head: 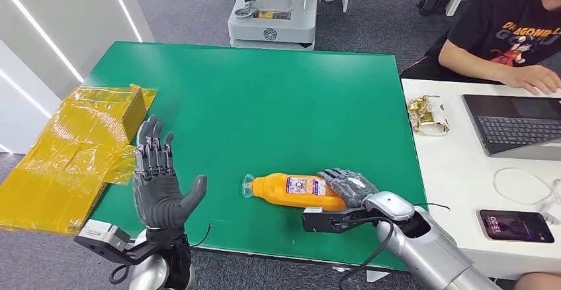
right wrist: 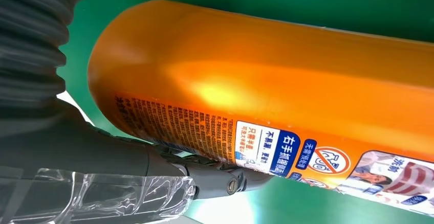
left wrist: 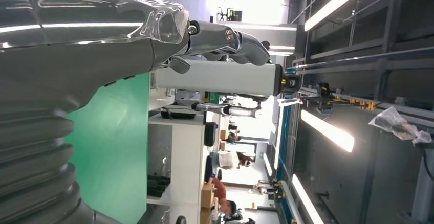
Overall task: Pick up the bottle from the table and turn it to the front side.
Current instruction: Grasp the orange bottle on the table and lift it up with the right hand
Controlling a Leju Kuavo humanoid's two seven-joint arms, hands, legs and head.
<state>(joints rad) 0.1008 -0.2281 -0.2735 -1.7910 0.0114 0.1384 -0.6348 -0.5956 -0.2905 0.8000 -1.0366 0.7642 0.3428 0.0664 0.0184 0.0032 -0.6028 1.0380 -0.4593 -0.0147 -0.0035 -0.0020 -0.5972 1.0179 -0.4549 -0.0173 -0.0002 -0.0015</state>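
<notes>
An orange bottle (head: 291,189) lies on its side near the front edge of the green table (head: 264,98), cap end to the left and a printed label facing up. My right hand (head: 348,187) holds its base end, fingers laid over the top. In the right wrist view the bottle (right wrist: 266,75) is very close, with my fingers along its labelled side. My left hand (head: 159,184) is raised over the table's front left corner, palm turned inward and fingers spread, holding nothing. The left wrist view has its fingers (left wrist: 225,40) against the room behind.
A flattened box in yellow film (head: 73,151) overhangs the table's left edge. To the right stands a white desk with a laptop (head: 522,124), a phone (head: 516,226), a snack packet (head: 428,114) and a seated person (head: 509,32). A machine base (head: 272,18) stands behind the table.
</notes>
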